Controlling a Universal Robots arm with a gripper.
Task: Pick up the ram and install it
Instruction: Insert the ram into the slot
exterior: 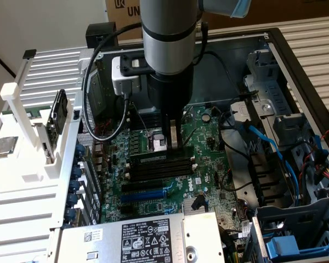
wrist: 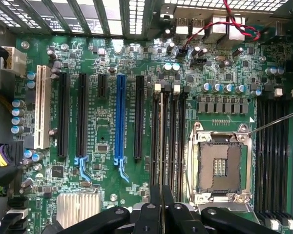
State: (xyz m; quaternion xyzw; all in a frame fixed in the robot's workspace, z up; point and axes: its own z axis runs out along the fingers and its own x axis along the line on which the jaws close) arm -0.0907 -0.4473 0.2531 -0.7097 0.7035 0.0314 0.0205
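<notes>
The ram is held on edge above one of the black slots beside the empty CPU socket; I see it as a thin pale line running along the slot. My gripper is shut on the ram near one end, with a finger tight against each side. In the exterior view the gripper hangs straight down over the far slot of the bank, and the ram shows as a greenish strip held above the slots.
The open computer case holds the motherboard, with a blue connector slot and a silver heat sink nearby. A second bank of black slots lies past the socket. The power supply, blue cables and a white rack surround the work area.
</notes>
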